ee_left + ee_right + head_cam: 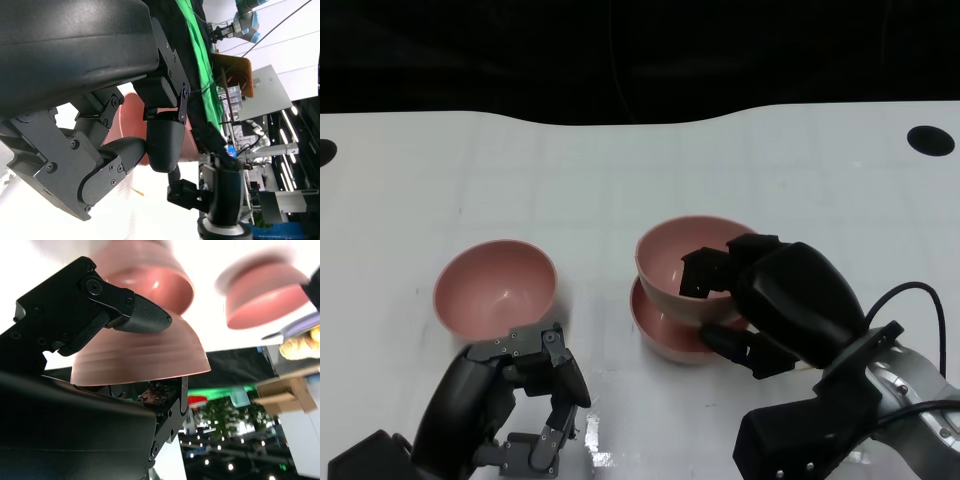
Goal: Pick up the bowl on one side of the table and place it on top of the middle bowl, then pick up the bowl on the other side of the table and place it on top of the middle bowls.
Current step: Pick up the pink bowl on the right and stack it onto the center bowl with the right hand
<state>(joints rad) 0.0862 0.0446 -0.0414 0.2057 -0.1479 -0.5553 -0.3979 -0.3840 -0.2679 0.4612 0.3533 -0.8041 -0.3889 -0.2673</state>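
Over middle bowl (670,335), right hand (760,295) gripping bowl (685,262)

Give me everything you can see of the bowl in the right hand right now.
The held bowl is pink, round and deep, matte like plastic, with faint rings on its outer wall in the right wrist view. It is upright and slightly tilted, empty inside. The right hand grips its rim, fingers inside and outside. It sits over the middle bowl; whether they touch is unclear.

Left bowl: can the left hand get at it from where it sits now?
Probably yes. The left hand sits just in front of the left bowl, fingers closed and empty, nothing between them; the right hand is busy at the stack.
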